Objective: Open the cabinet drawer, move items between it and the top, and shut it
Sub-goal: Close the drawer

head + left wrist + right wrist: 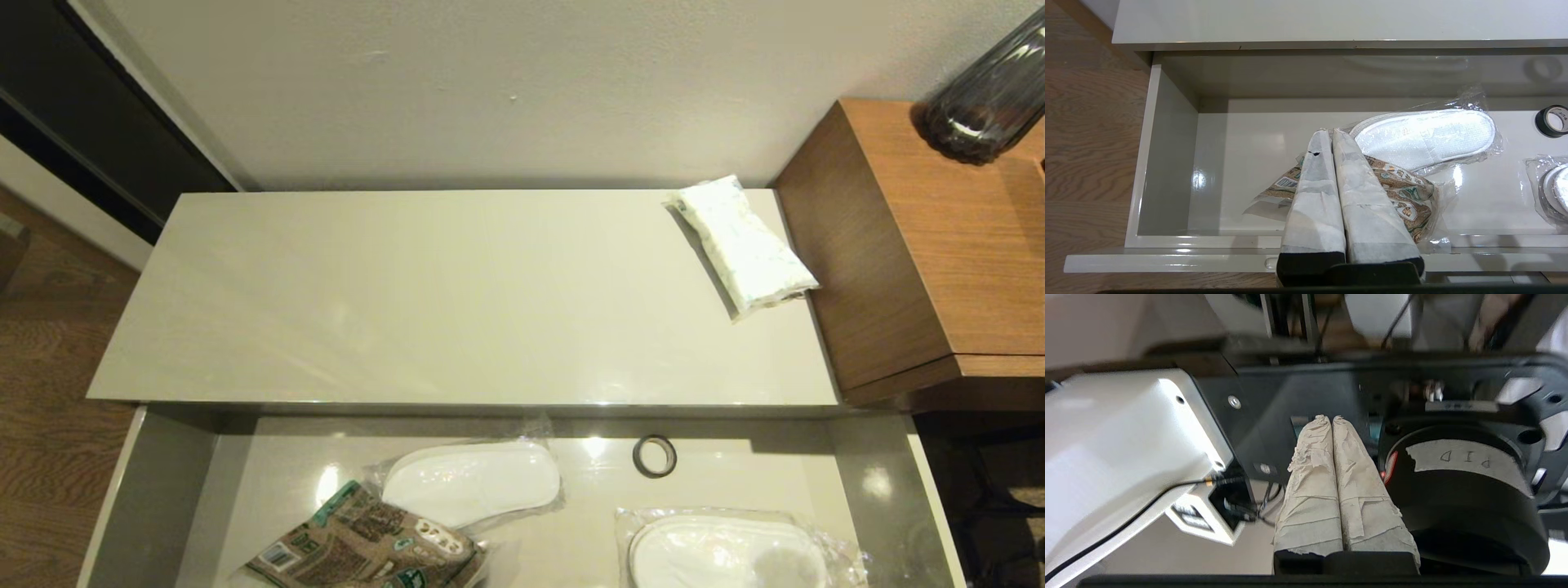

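Cabinet drawer (878,482) pulled open below the top (424,302) (glossy cream, grey side walls). Brown-and-green packet (359,551) flat inside the drawer, at its front left. Soft white pack (744,245) angled at the top's back right corner.

The left gripper (1332,132) has its two tape-wrapped fingers (1314,192) pressed together along their whole length, holding nothing. The right gripper (1329,418) is likewise closed and empty, its wrapped fingers (1310,490) touching from base to tip. Just beyond the right fingertips lie the robot's own dark body plates and a white housing (1122,445).
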Tool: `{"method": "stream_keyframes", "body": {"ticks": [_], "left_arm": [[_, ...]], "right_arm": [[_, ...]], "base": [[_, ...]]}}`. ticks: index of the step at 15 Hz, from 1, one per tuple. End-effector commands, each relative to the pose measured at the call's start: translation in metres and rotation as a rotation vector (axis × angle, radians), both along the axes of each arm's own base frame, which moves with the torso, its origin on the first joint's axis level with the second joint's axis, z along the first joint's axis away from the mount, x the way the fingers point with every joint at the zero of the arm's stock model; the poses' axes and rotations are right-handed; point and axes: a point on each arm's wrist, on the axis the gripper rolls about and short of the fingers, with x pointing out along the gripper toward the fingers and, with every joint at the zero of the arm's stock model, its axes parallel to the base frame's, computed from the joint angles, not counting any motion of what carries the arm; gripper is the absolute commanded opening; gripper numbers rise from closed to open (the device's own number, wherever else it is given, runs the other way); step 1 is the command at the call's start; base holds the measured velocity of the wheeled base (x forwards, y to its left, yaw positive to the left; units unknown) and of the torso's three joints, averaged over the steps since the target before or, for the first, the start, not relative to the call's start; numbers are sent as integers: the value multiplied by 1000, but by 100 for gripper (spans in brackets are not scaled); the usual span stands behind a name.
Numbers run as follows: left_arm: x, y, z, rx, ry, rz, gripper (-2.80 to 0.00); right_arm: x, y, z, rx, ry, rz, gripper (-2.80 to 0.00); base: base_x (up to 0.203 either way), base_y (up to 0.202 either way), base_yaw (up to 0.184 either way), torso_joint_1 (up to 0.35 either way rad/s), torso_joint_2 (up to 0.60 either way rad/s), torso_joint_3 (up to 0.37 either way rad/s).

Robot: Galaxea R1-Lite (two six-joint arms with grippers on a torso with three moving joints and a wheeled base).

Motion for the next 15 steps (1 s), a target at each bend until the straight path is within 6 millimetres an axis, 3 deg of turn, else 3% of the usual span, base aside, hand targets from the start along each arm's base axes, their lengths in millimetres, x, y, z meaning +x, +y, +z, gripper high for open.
{"method": "stream_keyframes", "body": {"ticks": [1,7,15], "left_arm": [[0,0,0,0,2,-1,-280],[0,0,0,0,2,-1,-280],[0,0,0,0,2,-1,-280]], "right_arm": [[10,1,-11,2,113,7,-280],[37,10,-35,9,-98,4,-280],[27,71,-54,-47,38,98,-280]], "base": [[0,0,0,0,0,0],[0,0,0,0,0,0],[0,0,0,0,0,0]]}}
